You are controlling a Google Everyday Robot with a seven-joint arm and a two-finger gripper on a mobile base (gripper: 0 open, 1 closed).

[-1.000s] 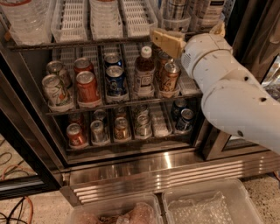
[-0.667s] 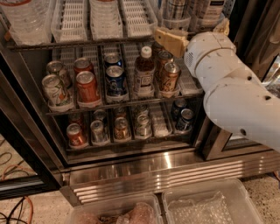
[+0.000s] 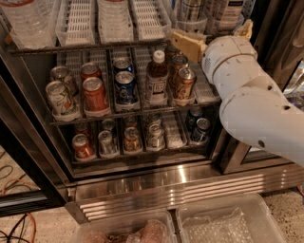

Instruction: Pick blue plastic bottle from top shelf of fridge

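Note:
The fridge [image 3: 166, 187] stands open in front of me. Its top shelf [image 3: 114, 45] is a dark wire rack with white slotted dividers. The blue plastic bottle [image 3: 228, 9] stands at the shelf's far right; only its lower part with the printed label shows at the top edge of the view. A can [image 3: 190, 10] in a clear tray stands left of it. My gripper [image 3: 187, 42], tan at the tip of the white arm [image 3: 251, 99], is at the front edge of the top shelf, below and left of the bottle, not touching it.
Clear ribbed water bottles [image 3: 28, 19] stand at the top shelf's left. Two lower racks hold soda cans [image 3: 95, 92] and a brown-drink bottle [image 3: 156, 78]. Clear plastic bins [image 3: 228, 223] lie on the floor in front. Cables [image 3: 14, 223] lie at the lower left.
My gripper and arm have shifted slightly to the right along the front of the top shelf. Nothing on the shelves has moved.

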